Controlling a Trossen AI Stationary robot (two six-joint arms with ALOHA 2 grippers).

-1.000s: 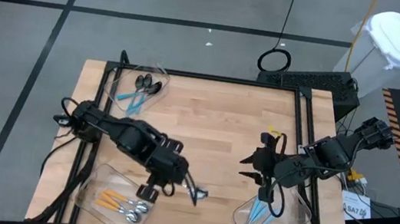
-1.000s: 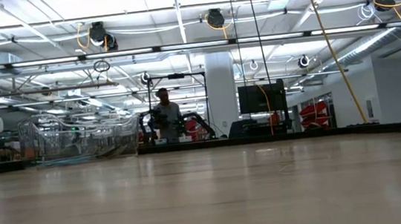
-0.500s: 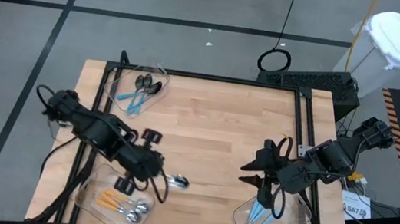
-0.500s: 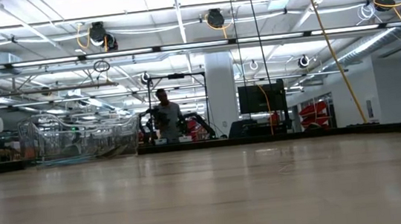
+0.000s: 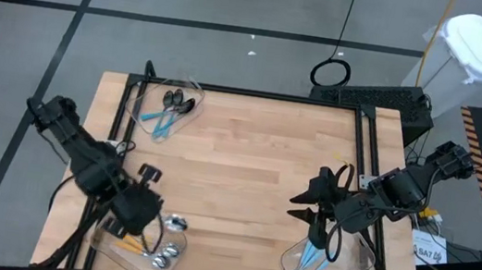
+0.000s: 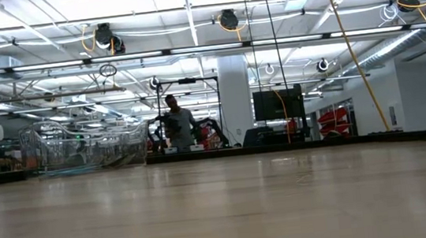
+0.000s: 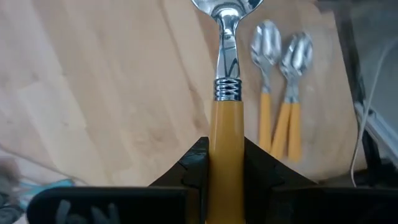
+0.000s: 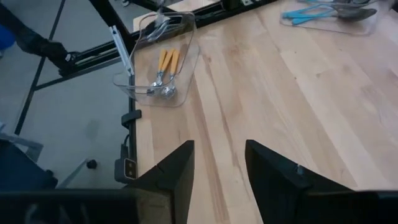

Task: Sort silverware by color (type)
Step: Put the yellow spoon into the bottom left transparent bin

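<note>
Now the left gripper [image 7: 225, 163], clamping the orange-handled spoon [image 7: 226, 118], has swung to the bin [image 5: 106, 250] at 7 o'clock; right gripper [image 8: 219, 163] waits open.

The worktop [image 5: 257, 156] is pale wood in lengthwise planks. The left end effector [image 7: 226, 163], black, clamps a spoon [image 7: 226, 93] with an orange handle and silver bowl. 3 orange-handled silver spoons [image 7: 281, 93] lie at 7 o'clock. The right end effector [image 8: 219, 163] is black.
</note>
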